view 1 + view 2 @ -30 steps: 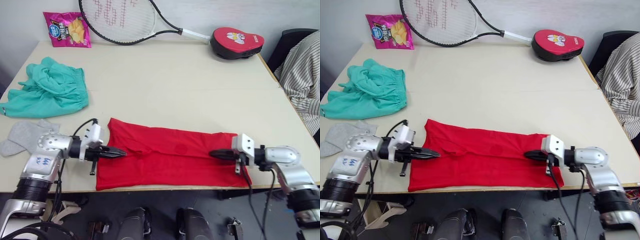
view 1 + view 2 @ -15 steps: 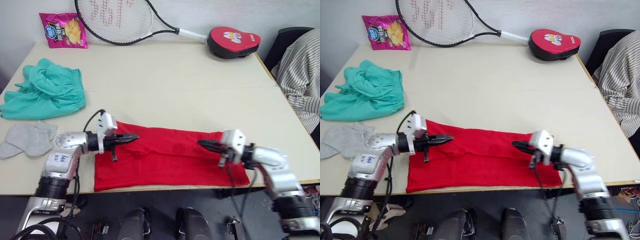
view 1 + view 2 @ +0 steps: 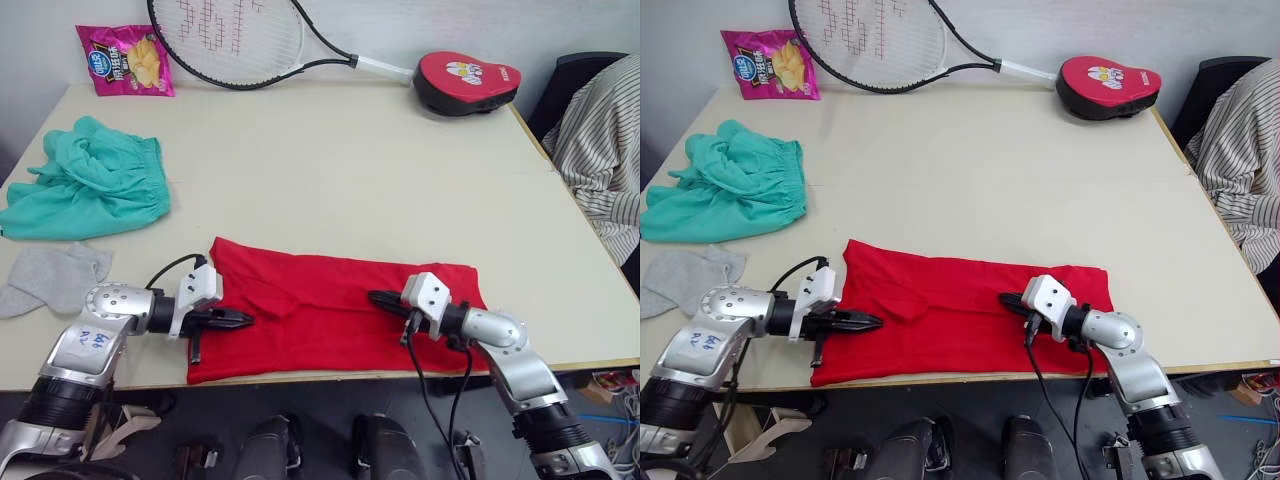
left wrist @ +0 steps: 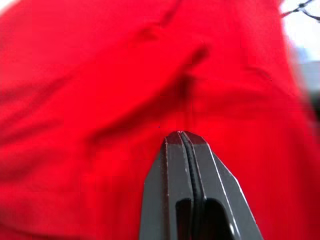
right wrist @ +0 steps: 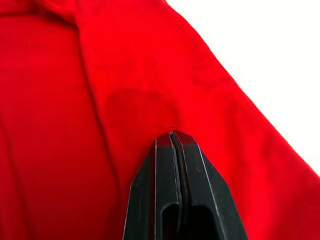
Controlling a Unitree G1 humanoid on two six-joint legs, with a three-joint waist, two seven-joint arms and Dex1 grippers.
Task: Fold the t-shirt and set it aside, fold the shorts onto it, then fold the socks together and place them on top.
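The red t-shirt (image 3: pixel 320 312) lies as a long flat band along the table's near edge. My left gripper (image 3: pixel 243 320) is shut and lies low over the shirt's left end, its tips (image 4: pixel 181 137) against the red cloth with nothing pinched. My right gripper (image 3: pixel 377 298) is shut too, pointing left over the shirt's right half, tips (image 5: pixel 171 136) just above the fabric. The teal shorts (image 3: pixel 90 180) sit crumpled at the left side of the table. The grey socks (image 3: pixel 50 278) lie flat in front of them, left of my left arm.
A tennis racket (image 3: pixel 235 40), a pink chip bag (image 3: pixel 122 60) and a red padded case (image 3: pixel 467 82) line the far edge. A person in a striped sleeve (image 3: pixel 600 140) sits at the right. The cream table (image 3: pixel 360 170) is bare in its middle.
My left gripper has come down a little over the shirt's left end. My right gripper has slid further left over the shirt. Both stay shut.
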